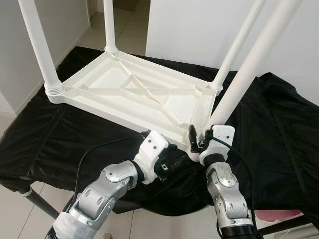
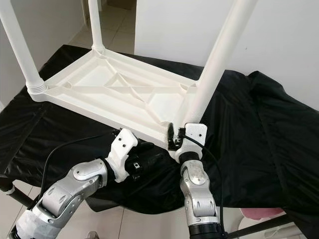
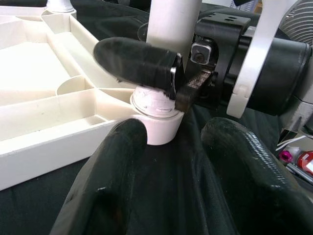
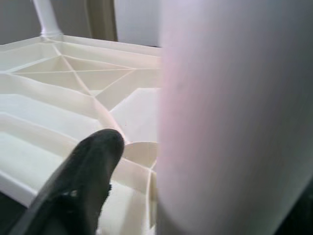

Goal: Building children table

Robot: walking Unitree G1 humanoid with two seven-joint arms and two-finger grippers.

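A white moulded-plastic children's table top [image 1: 134, 92] lies upside down on a black cloth-covered work surface [image 1: 279, 139], ribbed underside facing up. Four white round plastic legs stand upward from its corners — far-left leg [image 1: 39, 45], far leg [image 1: 109, 25], far-right leg [image 1: 239, 42], and the near-corner leg [image 1: 251, 64], which tilts up and to the right from the corner closest to the robot.

Right gripper [image 1: 198, 141]: at the base of the near-corner leg, where it enters its corner socket [image 3: 156, 125]. In the left wrist view one black finger [image 3: 134, 61] lies across the leg's threaded base with the other side of the tool behind it — open around the leg. The right wrist view has the leg close and blurred, one black fingertip [image 4: 83, 181] beside it over the ribbed underside.

Left gripper [image 3: 190, 196]: low at the table top's near edge, just beside the same corner, over the black cloth. Its two fingers [image 3: 110, 181] are spread apart, pointing at the socket, holding nothing.

A pink object [image 1: 281, 215] shows past the cloth's lower right edge; too little is visible to identify.
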